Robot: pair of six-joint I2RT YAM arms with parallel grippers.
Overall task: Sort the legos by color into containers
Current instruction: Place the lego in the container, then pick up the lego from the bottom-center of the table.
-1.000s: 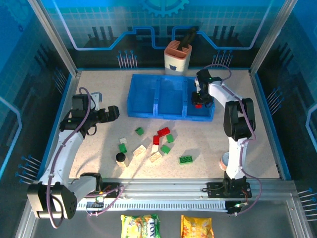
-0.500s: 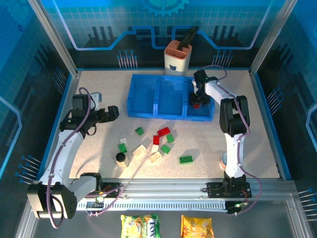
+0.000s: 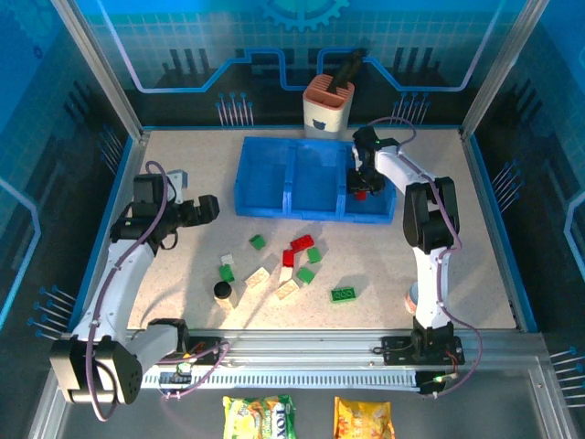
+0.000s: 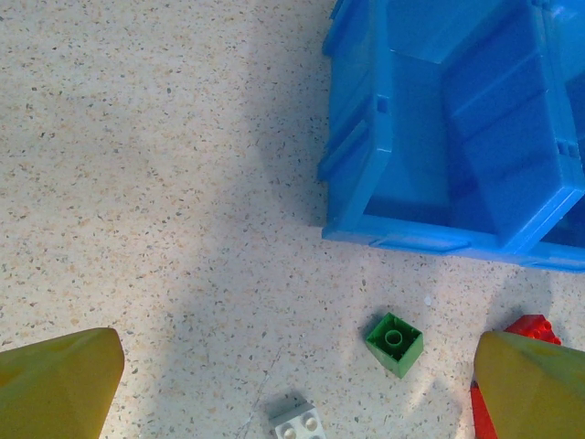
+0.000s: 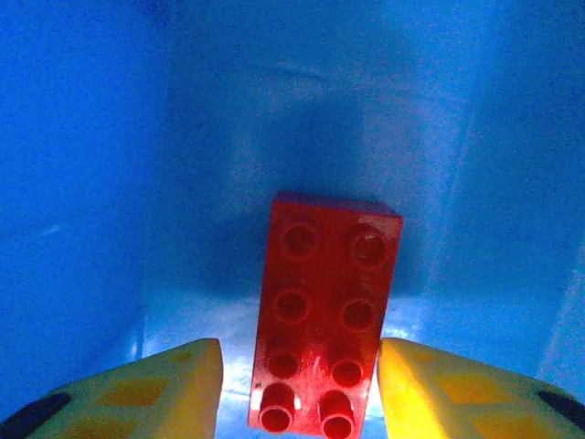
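Note:
The blue three-section tray (image 3: 265, 210) stands at the back centre. My right gripper (image 3: 364, 186) reaches down into its right compartment. In the right wrist view a red eight-stud brick (image 5: 327, 311) lies between the yellow fingers (image 5: 174, 384) of that gripper (image 5: 300, 355), with a clear gap on the left side. Loose legos lie on the table in front of the tray: green (image 3: 344, 294), red (image 3: 302, 242), cream-white (image 3: 257, 277). My left gripper (image 3: 212, 208) hangs wide open left of the tray, above a small green brick (image 4: 395, 342) and a white one (image 4: 297, 422).
A small black cylinder (image 3: 222, 290) stands by the white bricks. An orange-and-white cup holder (image 3: 328, 103) sits behind the tray. A tin can (image 3: 414, 294) is partly hidden by the right arm's base. Blue walls fence the table.
The right gripper's fingers have spread apart from the red brick inside the right compartment, and the arm shifted slightly left. The left arm stayed still.

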